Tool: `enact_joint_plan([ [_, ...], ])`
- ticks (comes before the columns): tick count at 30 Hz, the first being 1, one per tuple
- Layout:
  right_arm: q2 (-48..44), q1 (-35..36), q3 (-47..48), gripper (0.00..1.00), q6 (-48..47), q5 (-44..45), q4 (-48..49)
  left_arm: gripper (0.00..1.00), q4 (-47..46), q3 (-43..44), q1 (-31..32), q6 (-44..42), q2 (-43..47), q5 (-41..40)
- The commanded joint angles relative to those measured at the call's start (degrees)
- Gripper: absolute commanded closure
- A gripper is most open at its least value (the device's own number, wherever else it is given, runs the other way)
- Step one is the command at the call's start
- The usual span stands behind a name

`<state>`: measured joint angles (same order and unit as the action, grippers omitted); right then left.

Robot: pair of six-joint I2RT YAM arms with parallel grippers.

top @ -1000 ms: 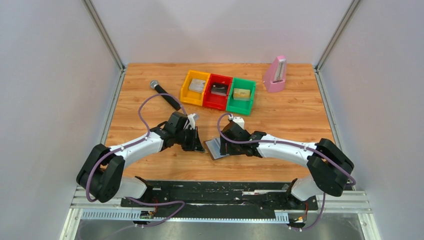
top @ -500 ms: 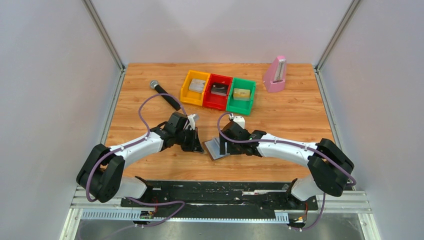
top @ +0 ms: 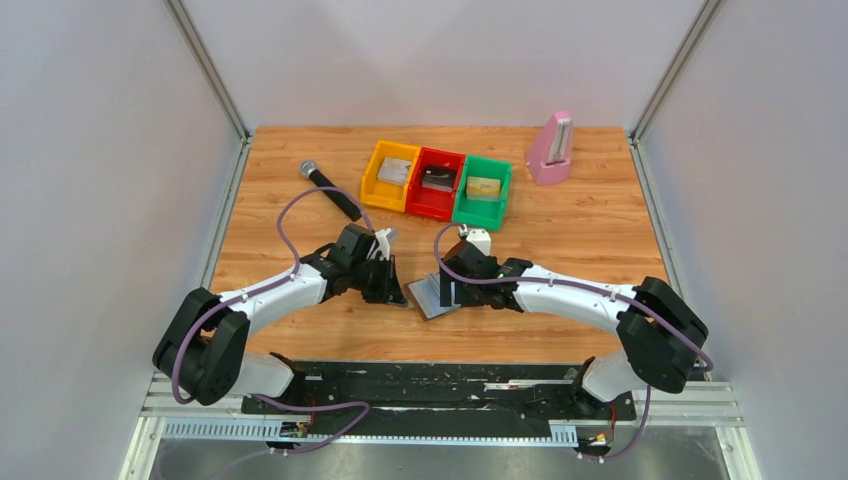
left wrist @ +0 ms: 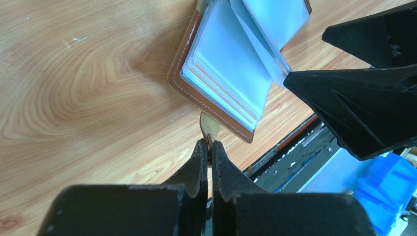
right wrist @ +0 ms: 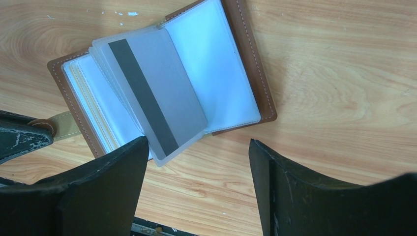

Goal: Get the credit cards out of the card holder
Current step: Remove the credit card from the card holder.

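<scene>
The card holder (top: 428,297) is seen lying open on the wooden table (top: 590,245), low in the middle of the top view, between the two grippers. The left gripper (left wrist: 208,148) is clenched on the tan strap (left wrist: 209,127) that sticks out from the holder's brown rim. The right gripper (right wrist: 196,145) is spread wide above the holder's lower edge, with nothing grasped between its fingers. In the right wrist view a grey card (right wrist: 169,86) with a dark stripe is seen in a clear sleeve, raised off the stack of sleeves. In the top view much of the holder is hidden by the right gripper.

Toward the upper middle of the top view, a yellow bin (top: 376,181), a red bin (top: 424,203) and a green bin (top: 476,213) are set side by side, each with something flat inside. A black microphone (top: 331,189) is seen to their left and a pink wedge-shaped object (top: 551,150) to their right, all well apart from the holder.
</scene>
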<state>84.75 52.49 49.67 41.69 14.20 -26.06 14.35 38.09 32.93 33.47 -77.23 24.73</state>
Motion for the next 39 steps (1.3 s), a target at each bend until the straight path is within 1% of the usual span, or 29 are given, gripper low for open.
enact_joint_plan([
  [1,-1.25,0.08,2.07,0.25,-1.6,3.51,-1.7,1.0,0.58,1.64,0.16,-1.42,0.55,-0.3],
  [11,-0.89,0.12,2.72,0.25,-2.28,5.66,-3.27,1.0,0.46,1.64,0.14,-1.31,0.59,-0.08],
  [18,-0.59,0.1,2.85,0.29,-2.88,6.7,-3.51,1.0,0.38,1.56,0.16,-1.37,0.34,-0.07],
  [27,0.89,0.08,3.86,0.26,-4.39,8.21,-3.74,1.0,0.35,1.79,0.14,-1.46,0.09,0.0],
  [34,2.39,0.73,5.31,0.28,-6.0,4.95,-1.74,1.0,0.12,2.08,0.19,-3.0,-1.38,-1.29],
  [39,2.37,1.04,5.35,0.29,-7.66,-0.02,2.19,1.0,0.93,3.74,0.12,-4.79,-3.44,-4.76],
])
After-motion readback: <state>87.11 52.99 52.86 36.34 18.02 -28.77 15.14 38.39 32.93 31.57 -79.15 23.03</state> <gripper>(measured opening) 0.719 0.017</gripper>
